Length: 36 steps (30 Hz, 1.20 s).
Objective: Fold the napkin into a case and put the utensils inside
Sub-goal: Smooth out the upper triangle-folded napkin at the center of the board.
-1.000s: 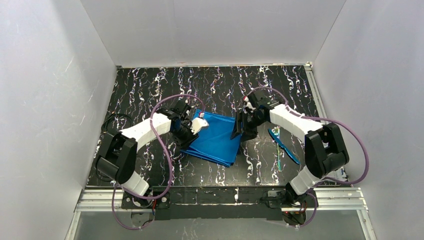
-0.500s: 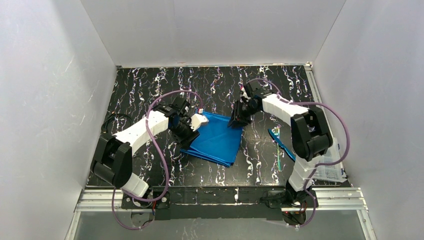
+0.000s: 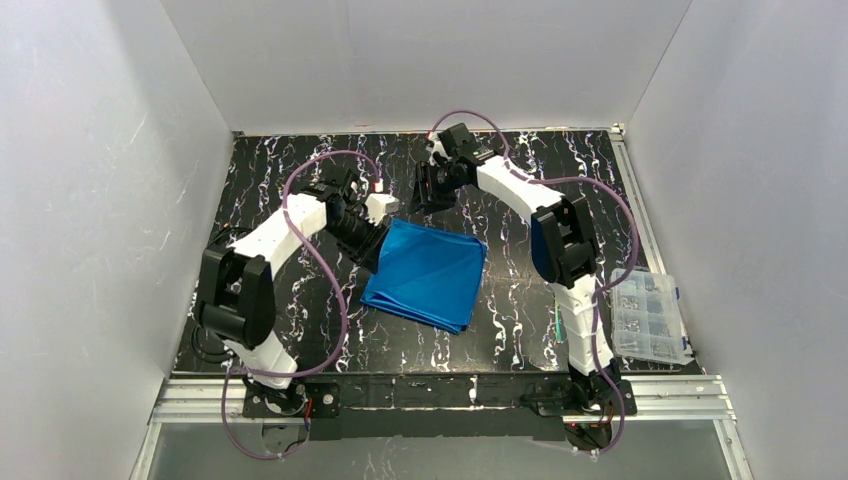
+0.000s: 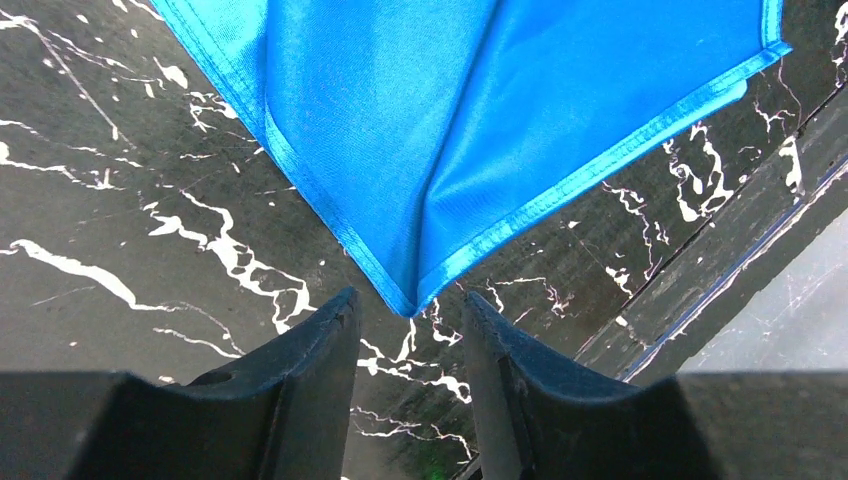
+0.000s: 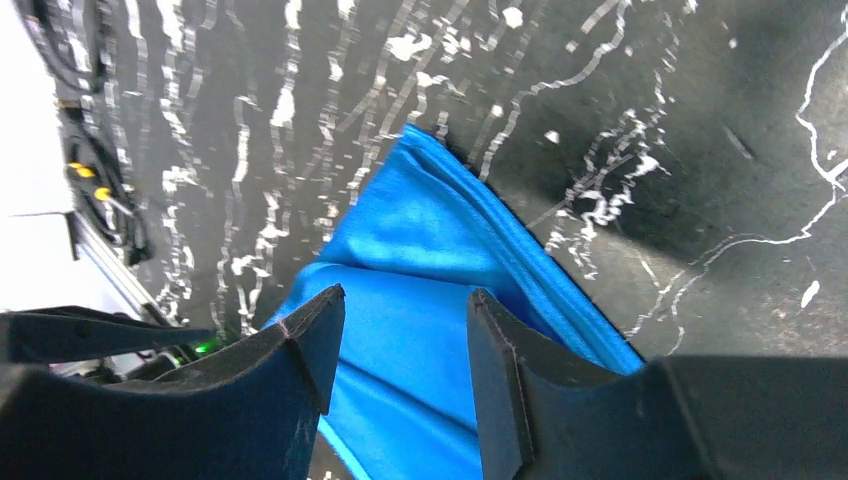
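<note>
The blue napkin (image 3: 425, 275) lies folded in flat layers in the middle of the table. My left gripper (image 3: 377, 213) is open at the napkin's near left corner. In the left wrist view that hemmed corner (image 4: 411, 296) points into the gap just ahead of my left gripper (image 4: 408, 308), ungripped. My right gripper (image 3: 432, 190) is open and empty, just beyond the napkin's far edge. In the right wrist view my right gripper (image 5: 405, 305) hangs above the cloth (image 5: 420, 250). The utensils are mostly hidden behind the right arm; only a teal sliver (image 3: 556, 324) shows.
A clear plastic compartment box (image 3: 650, 316) sits at the right edge of the black marbled table (image 3: 300, 170). White walls enclose the table on three sides. Purple cables loop over both arms. The metal rail (image 3: 440, 395) runs along the near edge.
Both grippers have moved toward the far side. The right one swung left from the napkin's right corner to beyond its far edge. The left one drew back a little, by the near left corner.
</note>
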Motion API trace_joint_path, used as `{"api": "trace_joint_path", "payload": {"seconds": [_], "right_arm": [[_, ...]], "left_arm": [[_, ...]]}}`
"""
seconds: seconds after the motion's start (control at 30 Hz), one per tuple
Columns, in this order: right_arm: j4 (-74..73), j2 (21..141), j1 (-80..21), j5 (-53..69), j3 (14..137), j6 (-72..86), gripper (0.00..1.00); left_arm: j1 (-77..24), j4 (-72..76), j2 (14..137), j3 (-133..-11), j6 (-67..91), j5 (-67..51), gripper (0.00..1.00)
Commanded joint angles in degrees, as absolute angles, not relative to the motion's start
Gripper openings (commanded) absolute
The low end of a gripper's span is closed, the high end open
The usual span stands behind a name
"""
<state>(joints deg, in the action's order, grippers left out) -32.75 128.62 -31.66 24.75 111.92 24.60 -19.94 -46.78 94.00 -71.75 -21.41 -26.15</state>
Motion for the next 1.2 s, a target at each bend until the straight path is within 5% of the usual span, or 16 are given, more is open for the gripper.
{"api": "trace_joint_path", "payload": {"seconds": [0.0, 1.17], "right_arm": [[-38.9, 131.5, -31.1, 25.4, 114.1, 20.3, 0.57], [-42.3, 136.9, -31.3, 33.0, 113.8, 16.0, 0.55]], "left_arm": [[-19.4, -46.2, 97.1, -72.1, -18.2, -30.9, 0.39], [-18.9, -40.1, 98.0, -67.2, -18.0, -24.3, 0.33]]}}
